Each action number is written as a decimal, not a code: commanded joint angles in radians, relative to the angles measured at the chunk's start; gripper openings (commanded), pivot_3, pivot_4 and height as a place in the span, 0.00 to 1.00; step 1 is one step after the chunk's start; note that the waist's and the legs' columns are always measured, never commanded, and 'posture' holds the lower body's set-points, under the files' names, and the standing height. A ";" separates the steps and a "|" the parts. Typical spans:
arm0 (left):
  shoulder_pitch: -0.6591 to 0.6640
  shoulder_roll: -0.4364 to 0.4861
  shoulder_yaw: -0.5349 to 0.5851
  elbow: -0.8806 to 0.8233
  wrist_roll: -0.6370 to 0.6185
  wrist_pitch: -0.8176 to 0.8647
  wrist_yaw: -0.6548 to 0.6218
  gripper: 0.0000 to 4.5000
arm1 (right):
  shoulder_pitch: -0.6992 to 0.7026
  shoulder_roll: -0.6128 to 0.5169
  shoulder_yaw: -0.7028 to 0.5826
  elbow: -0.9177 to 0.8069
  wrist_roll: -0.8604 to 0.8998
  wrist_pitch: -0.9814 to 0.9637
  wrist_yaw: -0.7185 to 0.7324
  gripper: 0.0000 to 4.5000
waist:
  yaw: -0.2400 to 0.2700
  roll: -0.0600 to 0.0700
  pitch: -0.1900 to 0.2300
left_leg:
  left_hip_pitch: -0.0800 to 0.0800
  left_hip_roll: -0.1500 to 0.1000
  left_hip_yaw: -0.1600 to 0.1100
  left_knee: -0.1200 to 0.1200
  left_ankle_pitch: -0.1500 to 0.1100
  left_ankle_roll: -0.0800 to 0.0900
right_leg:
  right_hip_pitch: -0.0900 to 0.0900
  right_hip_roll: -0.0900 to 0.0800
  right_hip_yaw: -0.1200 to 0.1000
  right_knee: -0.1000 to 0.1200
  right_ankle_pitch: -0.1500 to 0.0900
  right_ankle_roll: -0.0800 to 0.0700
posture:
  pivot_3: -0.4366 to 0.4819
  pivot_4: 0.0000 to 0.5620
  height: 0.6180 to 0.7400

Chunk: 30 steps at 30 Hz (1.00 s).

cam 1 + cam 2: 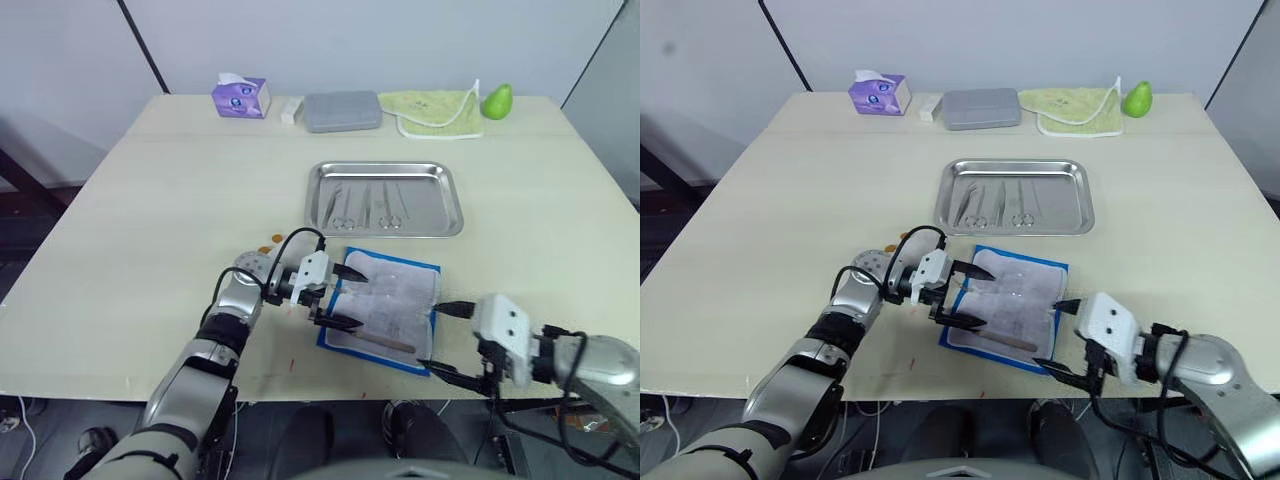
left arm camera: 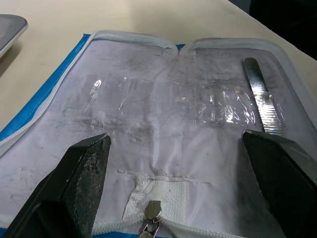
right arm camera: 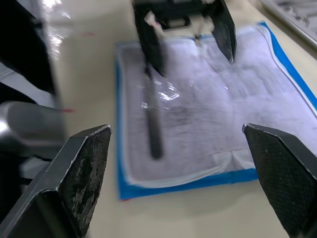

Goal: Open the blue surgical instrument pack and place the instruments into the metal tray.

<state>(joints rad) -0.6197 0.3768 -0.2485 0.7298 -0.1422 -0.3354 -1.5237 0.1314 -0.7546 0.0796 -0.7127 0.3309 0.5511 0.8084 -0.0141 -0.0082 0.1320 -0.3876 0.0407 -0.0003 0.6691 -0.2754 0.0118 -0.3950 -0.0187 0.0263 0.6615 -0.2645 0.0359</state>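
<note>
The blue surgical instrument pack (image 1: 392, 300) lies unfolded near the table's front edge, pale lining up. One flat metal instrument (image 2: 263, 100) rests on the lining along the pack's near edge. My left gripper (image 1: 353, 298) is open at the pack's left edge, its fingers over the lining by the zipper pull (image 2: 154, 210) and holding nothing. At the pack's right front corner my right gripper (image 1: 437, 336) is open and empty. Behind the pack is the metal tray (image 1: 435, 205), with several instruments (image 1: 366, 206) lying in it.
Along the table's far edge stand a purple tissue box (image 1: 240, 97), a small white item (image 1: 291, 111), a matte grey case (image 1: 342, 111), a green cloth (image 1: 435, 110) and a green pear (image 1: 497, 101). Bare tabletop lies to the left and right of the tray.
</note>
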 commanded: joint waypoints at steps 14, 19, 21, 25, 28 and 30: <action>0.053 0.039 -0.046 -0.028 0.050 0.059 -0.010 1.00 | -0.118 0.042 0.189 0.025 -0.092 0.043 -0.057 0.61 | 0.000 -0.001 0.001 | -0.001 0.000 -0.001 0.000 0.000 0.000 | -0.001 0.000 -0.001 0.000 0.001 -0.002 | 0.48 0.27 0.97; 0.051 0.039 -0.048 -0.038 0.050 0.071 -0.008 1.00 | -0.103 0.050 0.228 0.038 -0.116 0.042 -0.070 0.61 | 0.000 -0.001 0.001 | -0.001 0.000 0.000 0.000 0.000 0.000 | -0.001 0.000 -0.001 0.000 0.001 -0.002 | 0.48 0.27 0.97; 0.051 0.041 -0.048 -0.042 0.050 0.074 -0.009 1.00 | -0.096 0.053 0.234 0.042 -0.121 0.042 -0.074 0.61 | 0.000 -0.001 0.001 | -0.002 0.000 -0.001 0.000 0.000 0.000 | -0.001 0.000 -0.001 0.000 0.001 -0.002 | 0.48 0.27 0.97; 0.050 0.044 -0.050 -0.049 0.048 0.082 -0.009 1.00 | -0.088 0.060 0.247 0.061 -0.138 0.044 -0.084 0.61 | 0.000 -0.001 0.001 | -0.001 0.000 -0.001 0.000 0.000 0.000 | -0.001 0.000 -0.001 0.000 0.001 -0.002 | 0.48 0.27 0.97; 0.050 0.045 -0.052 -0.055 0.047 0.086 -0.009 1.00 | -0.087 0.070 0.257 0.080 -0.150 0.042 -0.095 0.61 | 0.000 -0.001 0.001 | -0.001 0.000 0.000 0.000 0.000 0.000 | -0.001 0.000 -0.001 0.000 0.001 -0.002 | 0.48 0.27 0.97; 0.051 0.046 -0.054 -0.059 0.045 0.089 -0.009 1.00 | -0.081 0.082 0.279 0.109 -0.172 0.028 -0.107 0.61 | 0.000 -0.001 0.001 | -0.001 0.000 -0.001 0.000 0.000 0.000 | -0.001 0.000 -0.001 0.000 0.001 -0.002 | 0.48 0.27 0.97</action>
<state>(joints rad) -0.6014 0.4053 -0.2669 0.6492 -0.1409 -0.2695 -1.5212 0.0408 -0.6846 0.3355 -0.6277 0.1847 0.5991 0.7157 -0.0141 -0.0094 0.1327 -0.3890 0.0409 -0.0009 0.6693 -0.2754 0.0118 -0.3957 -0.0184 0.0252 0.6618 -0.2636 0.0334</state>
